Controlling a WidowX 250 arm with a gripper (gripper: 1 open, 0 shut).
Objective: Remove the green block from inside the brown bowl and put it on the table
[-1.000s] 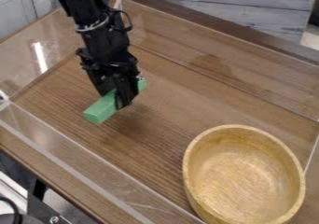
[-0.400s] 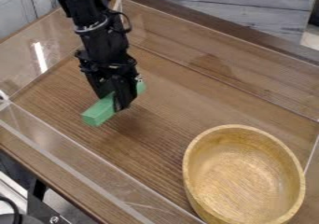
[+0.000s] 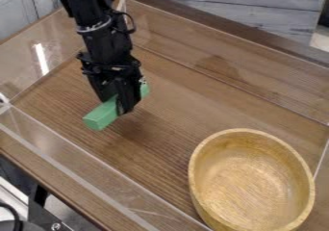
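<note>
The green block (image 3: 102, 115) is tilted, its lower end above the table (image 3: 193, 100) and its middle between the black fingers of my gripper (image 3: 125, 102), which points down and is shut on it. This is left of centre over the tabletop. The brown bowl (image 3: 252, 180) sits at the lower right, empty, well apart from the block and gripper.
Clear acrylic walls (image 3: 77, 167) run along the table's edges, close to the block on the near-left side. A grey wall and dark strip lie behind the table at the upper right.
The block's lower end has sunk slightly toward the table; otherwise the gripper and block stay in place.
</note>
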